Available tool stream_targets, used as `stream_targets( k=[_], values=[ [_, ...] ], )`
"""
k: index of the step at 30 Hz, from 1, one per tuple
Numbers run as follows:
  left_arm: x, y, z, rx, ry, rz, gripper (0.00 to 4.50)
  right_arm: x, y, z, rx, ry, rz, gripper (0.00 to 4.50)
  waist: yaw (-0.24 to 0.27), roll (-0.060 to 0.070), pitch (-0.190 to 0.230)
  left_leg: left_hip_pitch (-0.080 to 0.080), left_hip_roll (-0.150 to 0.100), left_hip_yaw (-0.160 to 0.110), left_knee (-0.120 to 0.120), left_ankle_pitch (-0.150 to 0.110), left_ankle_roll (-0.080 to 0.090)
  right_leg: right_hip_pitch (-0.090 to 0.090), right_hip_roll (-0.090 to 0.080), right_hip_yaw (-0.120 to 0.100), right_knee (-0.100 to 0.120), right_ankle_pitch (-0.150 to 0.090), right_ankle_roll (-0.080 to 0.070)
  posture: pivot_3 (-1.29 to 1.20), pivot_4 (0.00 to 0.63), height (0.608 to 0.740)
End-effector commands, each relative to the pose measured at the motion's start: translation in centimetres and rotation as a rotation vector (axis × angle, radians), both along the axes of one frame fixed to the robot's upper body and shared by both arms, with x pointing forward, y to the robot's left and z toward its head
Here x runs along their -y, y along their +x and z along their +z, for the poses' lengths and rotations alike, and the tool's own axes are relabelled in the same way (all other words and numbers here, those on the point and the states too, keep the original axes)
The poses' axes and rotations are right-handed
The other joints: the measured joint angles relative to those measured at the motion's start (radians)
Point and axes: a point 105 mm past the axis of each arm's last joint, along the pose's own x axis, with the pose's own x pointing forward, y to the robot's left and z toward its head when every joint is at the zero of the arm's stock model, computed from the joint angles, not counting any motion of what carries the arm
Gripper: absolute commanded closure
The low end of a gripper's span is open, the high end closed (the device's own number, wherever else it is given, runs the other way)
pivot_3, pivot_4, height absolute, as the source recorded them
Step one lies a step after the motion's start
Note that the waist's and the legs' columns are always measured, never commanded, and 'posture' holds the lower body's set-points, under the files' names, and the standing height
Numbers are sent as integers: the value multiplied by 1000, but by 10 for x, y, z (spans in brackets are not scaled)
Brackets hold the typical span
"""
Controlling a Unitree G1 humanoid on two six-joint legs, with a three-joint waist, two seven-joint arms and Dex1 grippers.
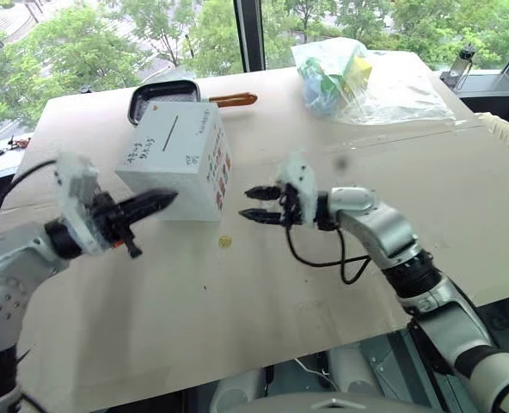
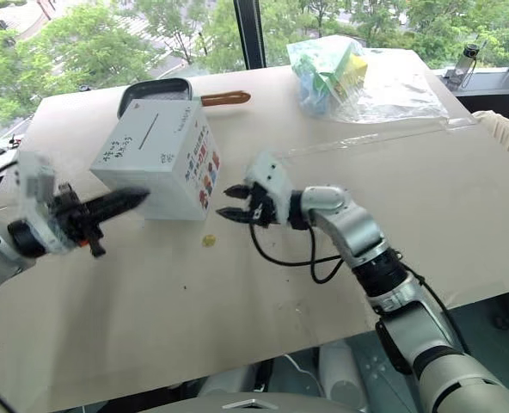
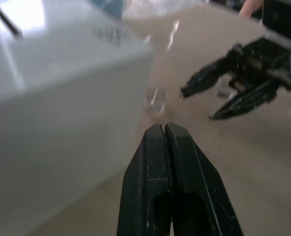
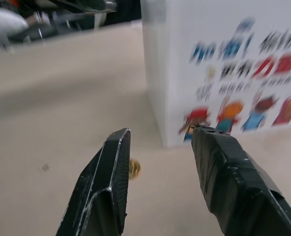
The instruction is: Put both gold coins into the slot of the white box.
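Coin on counter: one gold coin (image 1: 225, 242) lies flat on the bare counter (image 1: 263, 318), just near of the white box (image 1: 175, 160), off its near right corner.
Second coin: cannot tell where it is.
Box: white box stands left of centre, turned a little, its slot (image 1: 169, 130) a dark line on the top face; small colourful pictures cover the right-hand face.
Left end effector (image 1: 156, 202): fingers pressed together with nothing seen between them, tip close to the box's near face.
Right end effector (image 1: 260, 206): fingers apart and empty, pointing left toward the box, to the right of the coin and above it.
Far side: a black pan (image 1: 162, 93) with an orange handle sits behind the box; a clear bag (image 1: 358, 82) of coloured items lies far right.
Handling: coin looks thin, hard, light and slick, so it will likely skid or flip when pinched flat.
Hold: best taken by its rim, fingertips on opposite edges, so it ends up edge-on for the slot.
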Motion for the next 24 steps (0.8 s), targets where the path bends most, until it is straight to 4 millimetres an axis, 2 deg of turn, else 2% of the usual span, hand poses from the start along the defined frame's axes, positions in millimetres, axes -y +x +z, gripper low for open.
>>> stream_targets(
  k=[1, 6, 17, 24],
  values=[
    [3, -4, -9, 13, 124, -27, 4500, -16, 0, 5, 35, 7, 20, 2371, 3, -1, 0, 0, 0, -1, 0, 0, 0, 0, 0, -1, 0, 0, 0, 0, 150, 721],
    [7, -14, -35, -41, 202, -42, 4500, -35, -6, -13, 11, -55, 70, 2371, 1, -1, -1, 0, 0, -1, 0, 0, 0, 1, -1, -1, -1, 0, 0, 0, 150, 721],
    [9, -19, -37, -15, 211, -51, 4500, -55, -6, -36, 51, -163, 85, 2371, -4, -1, -1, 0, 0, -1, 0, 0, 0, 0, 0, -1, -1, 0, 0, 0, 150, 721],
    [8, -22, -37, -16, 214, -46, 4500, -60, -13, -49, 59, -218, 130, 2371, -5, -1, -1, 0, 0, -1, 0, 0, 0, 0, 0, -1, -1, 0, 0, 0, 150, 721]
  ],
)
